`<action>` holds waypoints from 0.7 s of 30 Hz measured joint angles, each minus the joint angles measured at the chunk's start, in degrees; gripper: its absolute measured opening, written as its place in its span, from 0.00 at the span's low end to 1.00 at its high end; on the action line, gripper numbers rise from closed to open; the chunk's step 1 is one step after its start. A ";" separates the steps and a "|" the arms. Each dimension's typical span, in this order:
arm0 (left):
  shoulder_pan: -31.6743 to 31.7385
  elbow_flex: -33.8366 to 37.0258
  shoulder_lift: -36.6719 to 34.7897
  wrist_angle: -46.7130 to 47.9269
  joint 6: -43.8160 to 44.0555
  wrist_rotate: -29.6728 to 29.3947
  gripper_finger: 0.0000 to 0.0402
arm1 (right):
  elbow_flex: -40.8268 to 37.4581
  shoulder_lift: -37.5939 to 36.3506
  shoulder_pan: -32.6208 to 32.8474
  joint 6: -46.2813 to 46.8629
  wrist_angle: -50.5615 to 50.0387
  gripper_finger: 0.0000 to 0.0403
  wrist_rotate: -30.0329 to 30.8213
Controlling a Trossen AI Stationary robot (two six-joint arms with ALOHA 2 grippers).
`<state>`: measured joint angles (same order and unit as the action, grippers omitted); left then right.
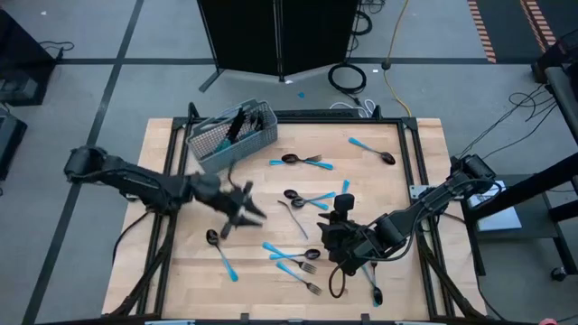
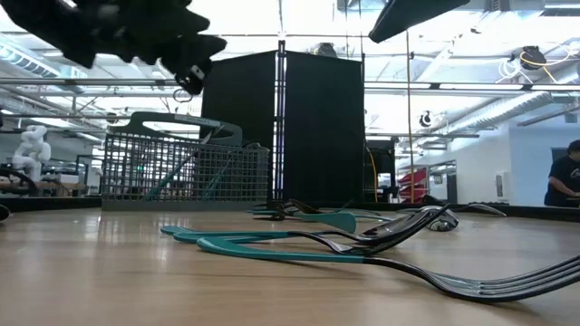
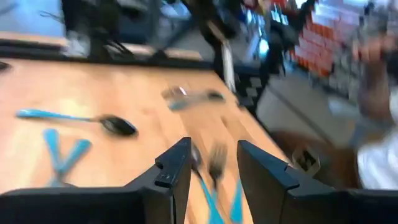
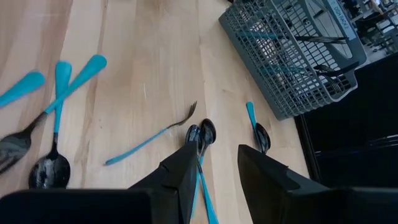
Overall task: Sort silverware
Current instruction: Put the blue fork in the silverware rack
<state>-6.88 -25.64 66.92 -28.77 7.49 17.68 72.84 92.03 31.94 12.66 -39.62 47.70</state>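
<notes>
Two claws hang above the bench (image 1: 172, 135). The left claw (image 1: 242, 210), left of centre, is blurred in its wrist view, its fingers narrowly parted on nothing. The mesh basket (image 1: 231, 134) at the far-left corner half hides several pieces. Loose silverware (image 1: 302, 200) lies across the centre and the near edge. The right claw (image 1: 341, 236), near-right of centre, gapes narrowly, empty. Black cabinet (image 1: 278, 36) beyond the far edge.

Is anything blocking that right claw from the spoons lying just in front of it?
Nothing visible. The right end effector is open and empty above bare wood, with two spoons directly ahead. The wire basket sits farther off to one side, not in between.
</notes>
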 joint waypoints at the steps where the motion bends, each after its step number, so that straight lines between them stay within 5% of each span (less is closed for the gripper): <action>1: -2.54 -0.28 1.49 0.19 -1.53 -1.55 0.31 | 0.00 0.00 0.00 0.16 0.19 0.27 0.00; 9: -13.84 -13.20 14.75 11.86 -11.34 -8.08 0.31 | 0.00 0.00 -0.02 0.19 1.35 0.27 0.00; 15: -16.96 -26.06 27.04 21.56 -15.56 -7.77 0.31 | 0.00 0.00 -0.02 0.22 1.31 0.27 -0.01; 21: -17.04 -32.06 36.66 20.28 -18.96 -7.65 0.31 | 0.00 0.00 -0.02 4.14 1.01 0.27 -2.93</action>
<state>-23.92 -57.70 103.58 -8.49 -11.46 10.03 72.84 92.03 31.92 16.79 -38.61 44.77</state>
